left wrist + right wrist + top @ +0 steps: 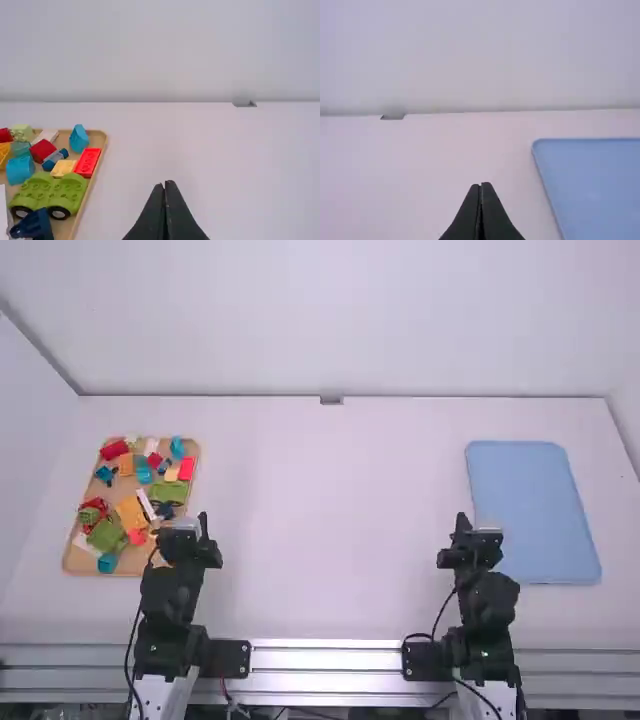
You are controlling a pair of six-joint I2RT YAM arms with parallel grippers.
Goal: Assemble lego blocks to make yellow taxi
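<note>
Both arms [175,590] [485,600] stand nearest the camera, folded low over their bases, most likely a resting pose that leaves the middle free for building. At the far left, a wooden tray [72,562] holds a jumble of toy blocks, probably gathered there so that the left arm can pick parts without crossing over. Among them, toward the side facing the left gripper [165,184], sit a green wheeled base [50,192], upright on its tyres, a pale yellow block [63,168] and a flat red block [88,162]; an orange-yellow piece [130,510] lies farther into the heap. Nothing is joined into a taxi; one of the wheeled bases would be a sensible first pick. Just right of the tray, the left gripper has its fingers pressed together with nothing between them, so it must spread before taking a part. The white tabletop [320,520] runs across the middle. The right gripper [481,186] is also pressed together and empty, well apart from the blocks. Just beside it, at the far right, lies a flat blue tray [540,510], perhaps set out to receive the finished car.
</note>
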